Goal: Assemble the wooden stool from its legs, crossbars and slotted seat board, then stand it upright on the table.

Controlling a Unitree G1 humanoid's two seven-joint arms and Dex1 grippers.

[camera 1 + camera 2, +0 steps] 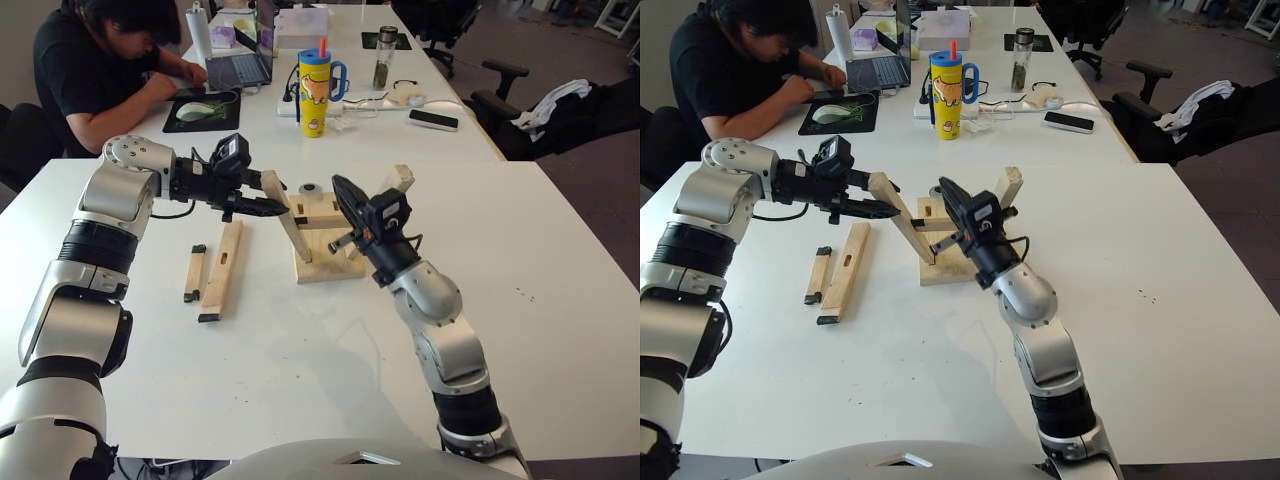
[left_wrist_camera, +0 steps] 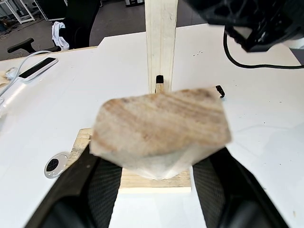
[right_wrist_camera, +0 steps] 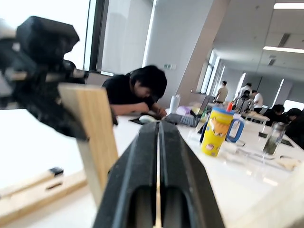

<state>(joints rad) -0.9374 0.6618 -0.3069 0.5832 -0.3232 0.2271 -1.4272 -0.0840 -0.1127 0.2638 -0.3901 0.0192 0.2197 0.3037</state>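
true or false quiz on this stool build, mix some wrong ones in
1. The left claw grips a wooden leg near its upper end. True.
2. The stool stands finished and upright. False: the seat board lies flat on the near table, and parts are still unattached.
3. A long slotted piece and a short piece lie loose to the robot's left of the seat board. True.
4. The yellow cup sits on the seat board. False: it stands on the far table.
5. The right claw is wide open. False: its fingers are pressed together.
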